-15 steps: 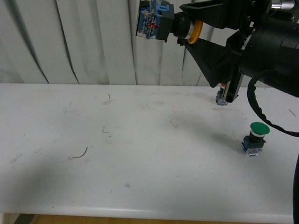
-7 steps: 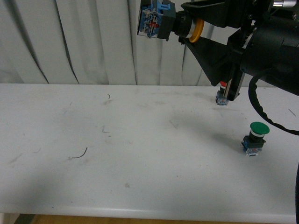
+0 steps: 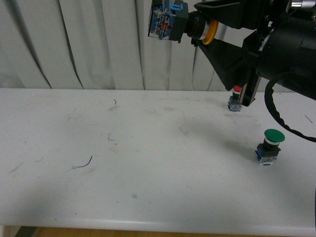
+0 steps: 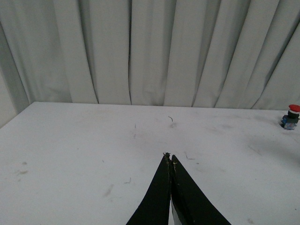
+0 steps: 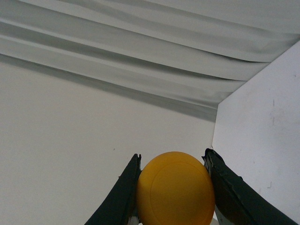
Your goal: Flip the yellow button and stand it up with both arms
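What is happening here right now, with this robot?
The right gripper holds the yellow button high in the air above the table, clamped at its cap. The button lies sideways, with its blue block pointing toward the left arm's side. The left gripper is shut and empty, above the table. A green button and a red button stand on the table. The yellow button is not yet stood up.

The left claw (image 4: 169, 158) seems closed above the table (image 4: 70, 150).
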